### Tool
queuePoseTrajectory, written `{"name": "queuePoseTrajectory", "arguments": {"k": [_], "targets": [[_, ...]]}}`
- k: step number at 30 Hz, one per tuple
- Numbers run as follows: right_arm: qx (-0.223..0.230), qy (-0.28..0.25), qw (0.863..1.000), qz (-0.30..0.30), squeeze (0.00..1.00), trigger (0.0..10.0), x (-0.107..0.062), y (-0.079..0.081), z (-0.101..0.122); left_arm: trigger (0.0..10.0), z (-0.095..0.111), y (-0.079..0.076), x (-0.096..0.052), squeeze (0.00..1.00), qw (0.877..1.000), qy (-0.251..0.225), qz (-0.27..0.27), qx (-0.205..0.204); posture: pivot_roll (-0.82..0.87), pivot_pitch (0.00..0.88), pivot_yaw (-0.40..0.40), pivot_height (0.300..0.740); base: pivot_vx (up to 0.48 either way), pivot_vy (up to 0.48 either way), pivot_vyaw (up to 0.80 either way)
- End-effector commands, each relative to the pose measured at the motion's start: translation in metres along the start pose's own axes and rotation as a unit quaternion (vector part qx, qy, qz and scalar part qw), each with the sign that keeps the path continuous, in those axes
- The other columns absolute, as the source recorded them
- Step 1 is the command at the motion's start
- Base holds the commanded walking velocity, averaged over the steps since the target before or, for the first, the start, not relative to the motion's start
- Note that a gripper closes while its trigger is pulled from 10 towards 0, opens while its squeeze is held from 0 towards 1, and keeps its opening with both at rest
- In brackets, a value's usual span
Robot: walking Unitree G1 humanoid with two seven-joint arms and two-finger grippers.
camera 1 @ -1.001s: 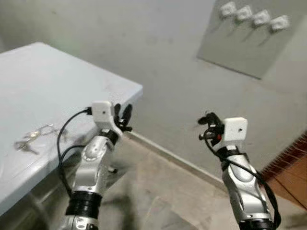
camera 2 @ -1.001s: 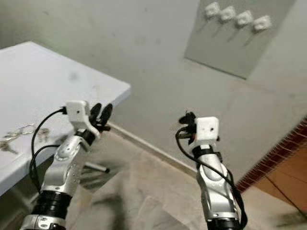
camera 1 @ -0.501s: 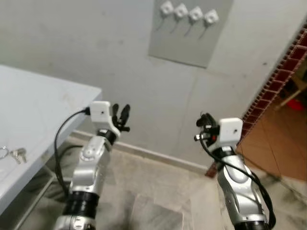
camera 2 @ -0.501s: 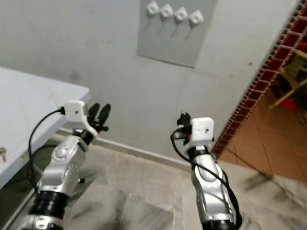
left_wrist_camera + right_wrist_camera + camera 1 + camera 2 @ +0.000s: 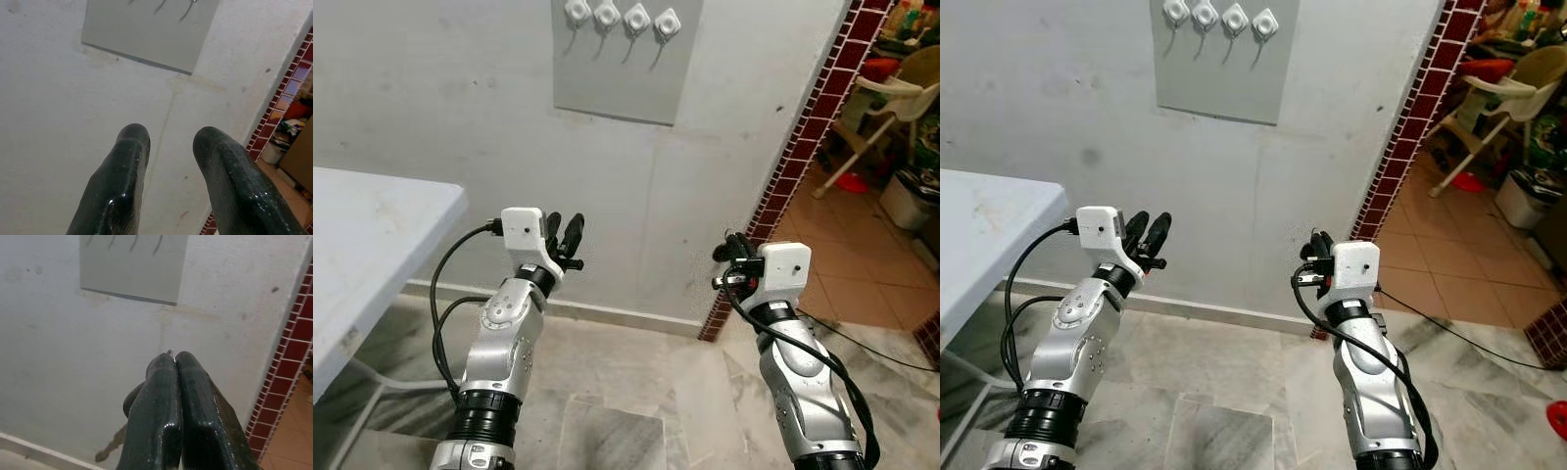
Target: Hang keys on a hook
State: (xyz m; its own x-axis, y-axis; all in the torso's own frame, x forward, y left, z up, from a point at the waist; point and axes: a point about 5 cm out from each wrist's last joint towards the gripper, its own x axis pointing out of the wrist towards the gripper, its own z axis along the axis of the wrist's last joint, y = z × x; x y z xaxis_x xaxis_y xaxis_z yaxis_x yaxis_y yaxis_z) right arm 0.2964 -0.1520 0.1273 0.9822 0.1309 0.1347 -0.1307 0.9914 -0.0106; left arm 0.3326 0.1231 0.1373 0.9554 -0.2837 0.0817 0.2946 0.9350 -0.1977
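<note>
Four white hooks [image 5: 617, 17] sit in a row on a grey panel [image 5: 626, 73] high on the wall ahead. My right gripper [image 5: 732, 257] is raised in front of the wall, below and right of the panel. Seen from the right wrist, its fingers [image 5: 166, 396] are shut on a key ring, and a key [image 5: 110, 448] dangles beneath them. My left gripper [image 5: 566, 235] is held up at the same height, open and with nothing between its fingers [image 5: 122, 166], pointing toward the wall under the panel.
A white table [image 5: 362, 235] juts in at the left. A dark red tiled wall edge [image 5: 803, 147] runs down at the right, with a tiled room, a white high chair [image 5: 901, 93] and a floor cable [image 5: 862, 328] beyond. Marble floor lies below.
The camera has swung right: the table and the keys lying on it slid off to the left, and the hook panel moved to upper centre. Both arms keep the same pose.
</note>
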Motion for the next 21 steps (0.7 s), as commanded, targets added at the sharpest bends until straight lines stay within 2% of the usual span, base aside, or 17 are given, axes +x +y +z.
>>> {"name": "queuePoseTrajectory", "arguments": {"k": [1, 21], "targets": [[-0.003, -0.017, 1.0, -0.003, 0.0, 10.0, 0.0014, -0.0028, 0.0079, 10.0, 0.0036, -0.0029, 0.0008, 0.0, 1.0, -0.006, -0.011, 0.002, 0.11, 0.0, -0.057, 0.74, 0.277, 0.0, 0.0], [0.0, -0.023, 1.0, 0.011, 0.0, 10.0, 0.0013, 0.0029, 0.008, 10.0, 0.0037, -0.0018, -0.002, 0.0, 1.0, -0.005, -0.014, -0.003, 0.13, 0.0, -0.065, 0.74, 0.417, 0.0, 0.0]]}}
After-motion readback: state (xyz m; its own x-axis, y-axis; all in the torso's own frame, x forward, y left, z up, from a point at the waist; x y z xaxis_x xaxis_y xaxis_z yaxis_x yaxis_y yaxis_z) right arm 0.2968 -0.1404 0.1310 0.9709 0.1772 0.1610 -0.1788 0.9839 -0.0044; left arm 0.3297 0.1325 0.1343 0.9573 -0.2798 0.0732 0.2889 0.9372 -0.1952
